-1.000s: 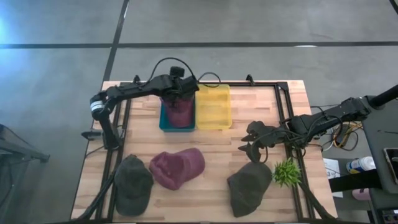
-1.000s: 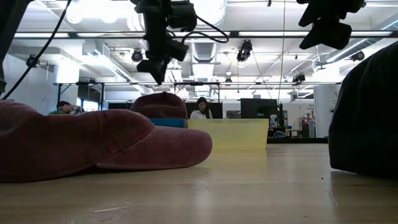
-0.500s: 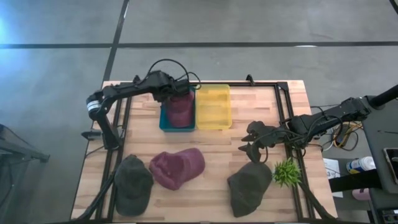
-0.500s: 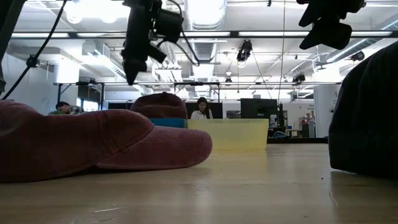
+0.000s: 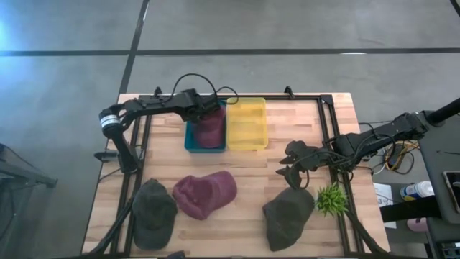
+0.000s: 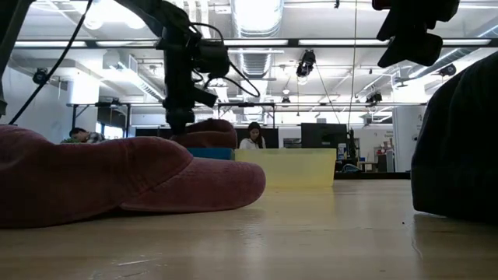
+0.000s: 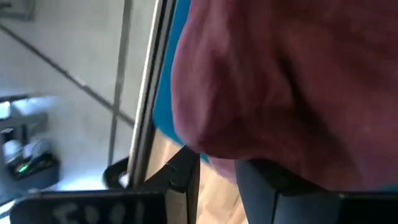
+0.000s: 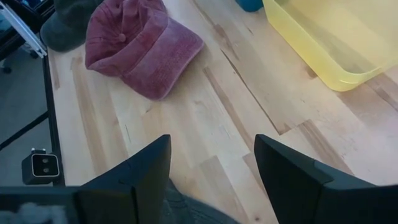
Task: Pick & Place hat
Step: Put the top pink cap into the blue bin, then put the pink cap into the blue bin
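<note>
The table (image 5: 237, 162) is being viewed from overhead and level from its edge; the maroon hat (image 5: 205, 194) is being shared by both.

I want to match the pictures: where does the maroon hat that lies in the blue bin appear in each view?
High view: maroon hat inside the blue bin, upper middle, left gripper at its far edge.
Low view: its crown rises above the bin, left of centre.
Left wrist view: it fills most of the picture.
Right wrist view: not in it; the hat there is another one, on the table.
Shared landmark: the yellow bin, beside the blue bin.
</note>
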